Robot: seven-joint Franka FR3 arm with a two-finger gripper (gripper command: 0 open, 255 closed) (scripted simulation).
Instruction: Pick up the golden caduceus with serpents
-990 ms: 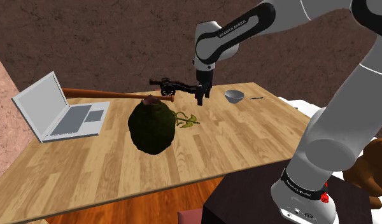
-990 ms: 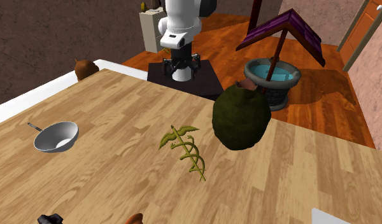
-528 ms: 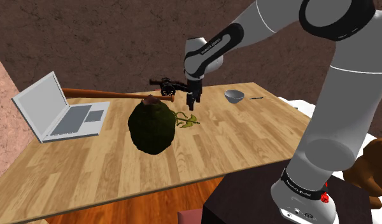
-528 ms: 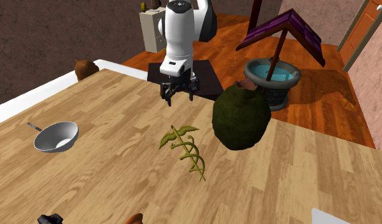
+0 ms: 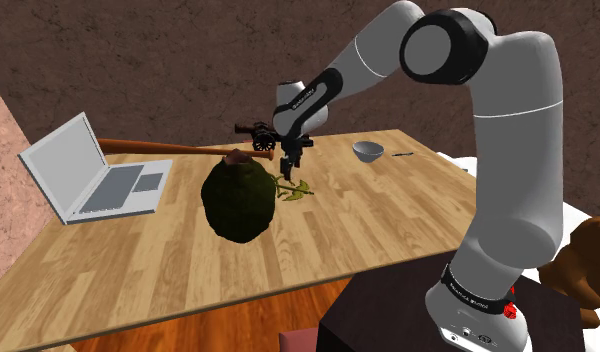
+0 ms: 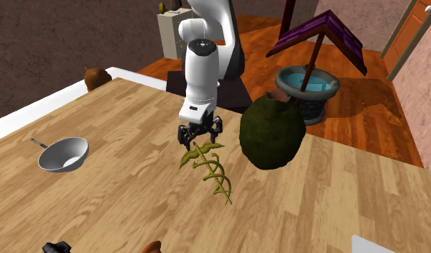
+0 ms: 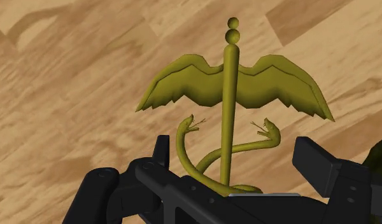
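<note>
no legible text, labels or numbers

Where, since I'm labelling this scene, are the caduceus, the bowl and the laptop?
caduceus [image 7: 230, 95], wrist view, on its staff between the wings.
bowl [image 6: 63, 154], second exterior view, on its inner wall.
laptop [image 5: 113, 187], shoulder view, on its keyboard deck.

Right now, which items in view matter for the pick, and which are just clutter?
Job:
golden caduceus, lying flat on the table
end effector, open, right over it, not gripping

Clutter:
laptop
dark green lumpy ball
toy cannon
grey pan
brown stick
wishing well on the floor
</note>
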